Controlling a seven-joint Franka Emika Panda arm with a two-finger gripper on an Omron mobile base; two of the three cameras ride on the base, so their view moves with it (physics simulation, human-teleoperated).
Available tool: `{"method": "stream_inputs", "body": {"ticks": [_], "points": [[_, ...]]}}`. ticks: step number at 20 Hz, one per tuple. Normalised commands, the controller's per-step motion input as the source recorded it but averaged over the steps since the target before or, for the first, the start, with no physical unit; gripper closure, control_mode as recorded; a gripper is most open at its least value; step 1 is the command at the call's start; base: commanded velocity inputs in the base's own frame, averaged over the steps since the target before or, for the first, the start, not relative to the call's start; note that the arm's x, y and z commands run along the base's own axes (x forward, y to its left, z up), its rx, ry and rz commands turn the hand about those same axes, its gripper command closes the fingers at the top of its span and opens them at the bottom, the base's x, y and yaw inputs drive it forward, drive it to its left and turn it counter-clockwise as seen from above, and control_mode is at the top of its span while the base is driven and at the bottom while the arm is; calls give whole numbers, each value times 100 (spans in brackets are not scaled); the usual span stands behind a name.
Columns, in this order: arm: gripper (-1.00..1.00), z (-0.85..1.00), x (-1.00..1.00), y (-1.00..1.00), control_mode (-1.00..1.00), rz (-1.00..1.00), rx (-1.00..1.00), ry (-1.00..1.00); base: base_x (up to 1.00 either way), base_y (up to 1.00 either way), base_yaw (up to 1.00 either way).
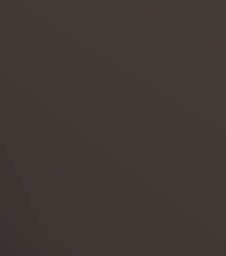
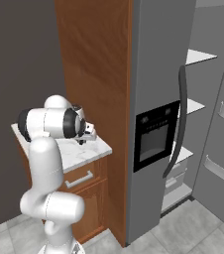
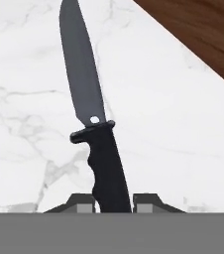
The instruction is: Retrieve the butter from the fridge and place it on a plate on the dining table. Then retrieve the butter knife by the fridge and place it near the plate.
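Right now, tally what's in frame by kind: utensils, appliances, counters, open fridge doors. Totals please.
Utensils: 1, the butter knife, handle between the end effector fingertips
Appliances: 1, the fridge
Counters: 1, marble counter beside the fridge
Open fridge doors: 1, right door, shelves showing
Total: 4

White arm folded forward over its base — gripper low, fingers drawn close together.
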Motion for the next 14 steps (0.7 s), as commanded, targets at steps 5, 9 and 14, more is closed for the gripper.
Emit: {"method": "stream_inputs", "body": {"ticks": [5,9,14], "points": [[100,15,-23,23,-100,0,-3,2,0,0,0],[100,82,-83,1,-100,0,0,0,0,0,0],[100,99,-95,0,-100,0,0,4,0,0,0]]}}
